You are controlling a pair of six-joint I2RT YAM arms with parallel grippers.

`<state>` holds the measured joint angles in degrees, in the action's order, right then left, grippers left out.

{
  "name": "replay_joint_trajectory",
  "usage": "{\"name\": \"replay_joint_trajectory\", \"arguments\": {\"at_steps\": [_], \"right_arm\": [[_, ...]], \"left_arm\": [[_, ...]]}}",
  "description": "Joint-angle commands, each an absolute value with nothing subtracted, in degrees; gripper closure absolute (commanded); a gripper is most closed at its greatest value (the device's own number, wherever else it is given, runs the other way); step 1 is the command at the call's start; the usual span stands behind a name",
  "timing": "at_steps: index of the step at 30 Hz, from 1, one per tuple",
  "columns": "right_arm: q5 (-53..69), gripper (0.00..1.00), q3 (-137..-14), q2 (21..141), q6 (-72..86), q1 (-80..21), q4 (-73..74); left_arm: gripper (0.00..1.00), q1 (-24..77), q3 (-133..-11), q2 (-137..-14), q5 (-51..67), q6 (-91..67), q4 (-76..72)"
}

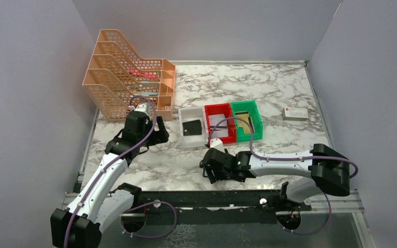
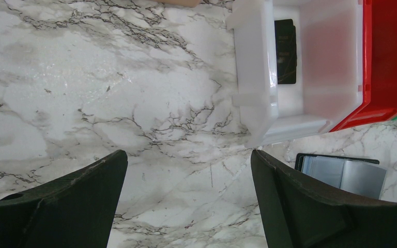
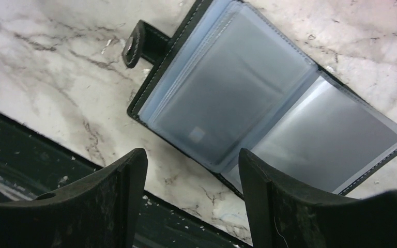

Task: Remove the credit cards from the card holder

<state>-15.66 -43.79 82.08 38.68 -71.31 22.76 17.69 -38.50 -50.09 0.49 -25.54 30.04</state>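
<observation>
**A:** The card holder (image 3: 269,113): where is it, and how will it handle?

**B:** From the left: my left jaws hang spread and empty over the bench (image 2: 108,103), beside the white bin (image 2: 256,62). The holder lies opened flat on the bench just under my right jaws, which are also spread and empty. I judge it light and floppy, its frosted sleeves slick. I'd pin the stitched black edge. Whether a credit card remains inside, I cannot tell.

**A:** Any writing?

**B:** None readable on it. At the far right, the white box (image 1: 295,113) has a red mark, its print too small.
</observation>
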Motion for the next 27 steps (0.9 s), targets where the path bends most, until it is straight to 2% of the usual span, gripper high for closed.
{"name": "replay_joint_trajectory", "arguments": {"at_steps": [1, 5, 11, 15, 18, 23, 27], "right_arm": [[-22.0, 0.28, -47.1, 83.5, 40.9, -71.8, 24.0], [-21.0, 0.2, -46.7, 82.8, 41.4, -71.8, 20.2], [-23.5, 0.19, -47.4, 84.9, 45.1, -71.7, 18.7], [-29.9, 0.19, -49.6, 91.5, 48.6, -71.7, 25.2], [-30.2, 0.2, -48.7, 94.3, 49.6, -71.7, 26.1], [-26.7, 0.29, -45.8, 96.1, 49.8, -71.7, 23.6], [-25.3, 0.46, -43.0, 93.9, 50.0, -71.7, 20.6]], "left_arm": [[0.08, 17.5, -38.1, -49.9, 1.3, -25.1, 29.0], [0.08, 17.5, -38.1, -49.7, 1.2, -25.1, 29.0], [0.08, 17.5, -38.1, -49.2, 1.3, -25.0, 29.0], [0.08, 17.5, -38.1, -48.9, 1.3, -25.0, 28.9], [0.08, 17.5, -38.1, -49.0, 1.5, -25.0, 28.9], [0.08, 17.5, -38.1, -48.7, 1.5, -25.0, 28.9], [0.08, 17.5, -38.1, -48.8, 1.5, -24.9, 28.8]]}}
